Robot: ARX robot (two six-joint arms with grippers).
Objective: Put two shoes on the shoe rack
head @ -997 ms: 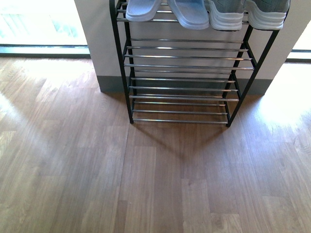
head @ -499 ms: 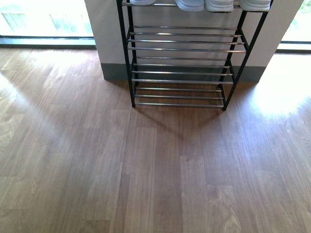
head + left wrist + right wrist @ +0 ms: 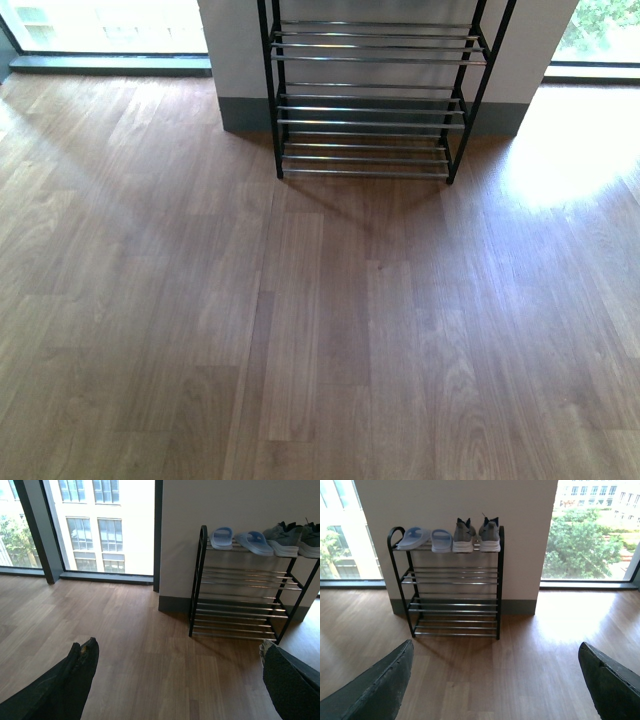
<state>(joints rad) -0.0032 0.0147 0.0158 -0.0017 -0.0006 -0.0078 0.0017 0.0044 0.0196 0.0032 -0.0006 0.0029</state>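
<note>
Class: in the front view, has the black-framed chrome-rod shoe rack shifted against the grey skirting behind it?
No. The black-framed chrome-rod shoe rack keeps its place against the grey skirting; both recede together.

No words, numbers or signs readable anywhere: not on shoes, not on rack, not on building outside.

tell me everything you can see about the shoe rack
The shoe rack is an open, upright rack with a black metal frame, rounded side loops and four tiers of thin shiny chrome rods. It stands on the wood floor against a pale wall. The top tier holds pale blue slides beside grey sneakers; the lower tiers are bare. Neither gripper touches it.
</note>
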